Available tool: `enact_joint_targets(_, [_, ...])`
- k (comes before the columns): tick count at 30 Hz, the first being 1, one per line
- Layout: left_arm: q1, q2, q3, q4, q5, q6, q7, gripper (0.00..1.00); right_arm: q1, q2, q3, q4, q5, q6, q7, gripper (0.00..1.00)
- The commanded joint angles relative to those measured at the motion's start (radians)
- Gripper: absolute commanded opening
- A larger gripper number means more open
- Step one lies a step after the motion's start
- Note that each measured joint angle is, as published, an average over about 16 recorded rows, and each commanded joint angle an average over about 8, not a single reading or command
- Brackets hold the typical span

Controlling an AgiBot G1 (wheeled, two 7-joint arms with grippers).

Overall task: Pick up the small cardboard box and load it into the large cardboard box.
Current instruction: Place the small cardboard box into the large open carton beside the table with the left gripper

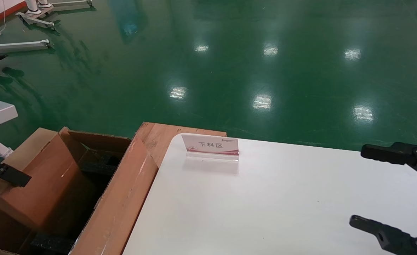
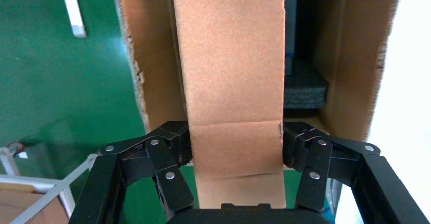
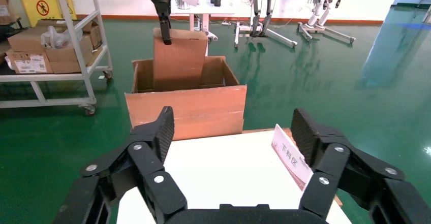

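Note:
The small cardboard box (image 1: pixel 42 177) is plain brown and stands on end, with its lower part inside the large cardboard box (image 1: pixel 120 198) at the left of the table. My left gripper (image 1: pixel 13 176) is shut on its upper end. In the left wrist view the fingers (image 2: pixel 173 142) clamp both sides of the small box (image 2: pixel 234 71), and black foam (image 2: pixel 305 87) shows below in the large box (image 2: pixel 356 56). The right wrist view shows the small box (image 3: pixel 178 61) held from above in the large box (image 3: pixel 188 107). My right gripper (image 1: pixel 371 187) is open and empty over the table's right side.
The white table (image 1: pixel 265 212) carries a small upright sign (image 1: pixel 211 145), which also shows in the right wrist view (image 3: pixel 290 155). A wooden board (image 1: pixel 159 138) lies between the table and the large box. Green floor lies beyond. A shelf trolley (image 3: pixel 51 46) stands farther off.

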Motion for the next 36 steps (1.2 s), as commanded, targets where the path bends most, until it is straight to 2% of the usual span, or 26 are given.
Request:
enact_joint_targets(1, [0.009, -0.015, -0.009, -0.008, 0.015, -0.008, -0.004, 0.00, 0.000, 0.000, 0.000, 0.000, 0.000, 0.000, 0.000, 1.00])
enact_joint_targets(19, [0.112, -0.051, -0.013, 0.029, 0.071, -0.119, 0.022, 0.00, 0.000, 0.000, -0.001, 0.000, 0.001, 0.001, -0.001, 1.00])
enact_joint_targets(36, [0.294, -0.009, -0.007, 0.127, 0.032, -0.253, 0.057, 0.00, 0.000, 0.001, -0.002, 0.000, 0.001, 0.001, -0.001, 1.00])
